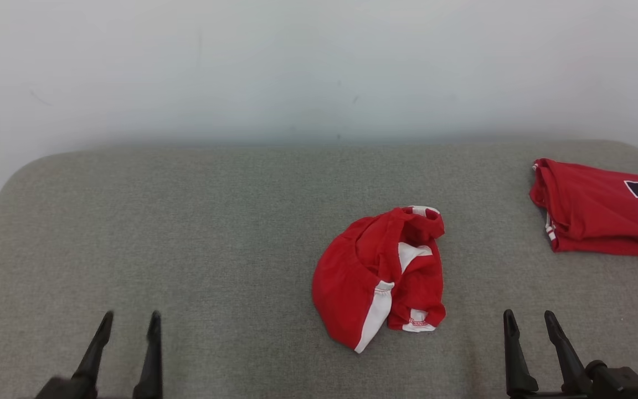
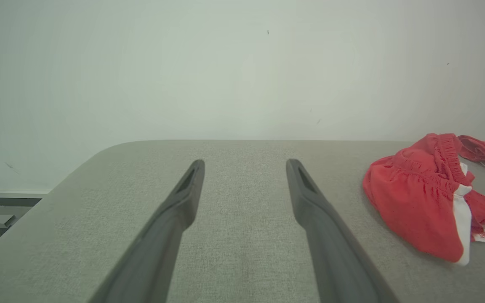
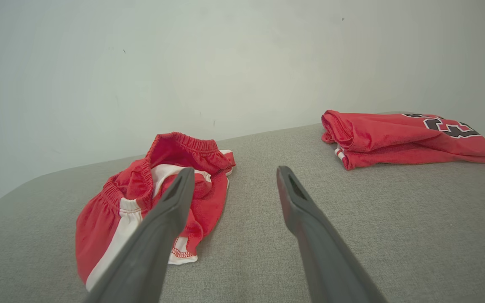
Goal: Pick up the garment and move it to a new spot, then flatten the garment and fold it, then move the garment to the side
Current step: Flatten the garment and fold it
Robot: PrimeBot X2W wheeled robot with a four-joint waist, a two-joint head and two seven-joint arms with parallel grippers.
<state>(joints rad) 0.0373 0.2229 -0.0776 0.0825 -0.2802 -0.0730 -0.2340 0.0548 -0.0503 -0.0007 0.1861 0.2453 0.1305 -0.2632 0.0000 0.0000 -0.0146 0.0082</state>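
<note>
Grey padding (image 1: 186, 233) set against a pale wall (image 1: 297, 66) is your work surface. The garment (image 1: 377, 277), a pair of red shorts with white side panels, lies on it in a crumpled heap a little right of the middle, its waistband (image 3: 183, 141) bunched up toward the wall. A folded red jersey (image 1: 596, 213) rests well apart at the far right; leave it alone. Your right gripper (image 1: 528, 314) sits near the heap's right side and your left gripper (image 1: 132, 316) well apart on the left, both at the near edge with jaws spread wide and nothing in them. You seem to be at the very first step, with the pick-up not yet begun. Next, I judge, you need to bring the left gripper over a raised fold, probably the waistband, close on it, and carry the heap toward the open padding on the left, where there is room to flatten it.
</note>
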